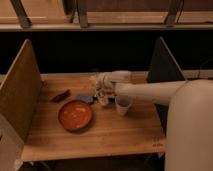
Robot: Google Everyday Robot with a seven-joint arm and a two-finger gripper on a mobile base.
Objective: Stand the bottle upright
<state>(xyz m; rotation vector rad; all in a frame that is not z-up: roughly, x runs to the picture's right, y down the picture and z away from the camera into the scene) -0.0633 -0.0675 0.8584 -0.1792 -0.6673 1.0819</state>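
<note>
- A wooden table (110, 132) with side panels is standing before a dark wall.
- An orange plate (75, 115) is sitting left of centre on the table.
- The gripper (99, 86) is reaching in just behind and right of the plate, fingers closed.
- The bottle (103, 97) is sitting at the gripper, just right of the plate; whether it is gripped cannot be told.
- A cup (122, 105) is standing right of the plate and the bottle.
- A dark bar (61, 95) is lying behind the plate.

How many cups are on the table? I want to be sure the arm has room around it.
1. The translucent cup stands right of the orange plate, just beneath the arm. The claw is shut beside the bottle; it could hide something.
</note>
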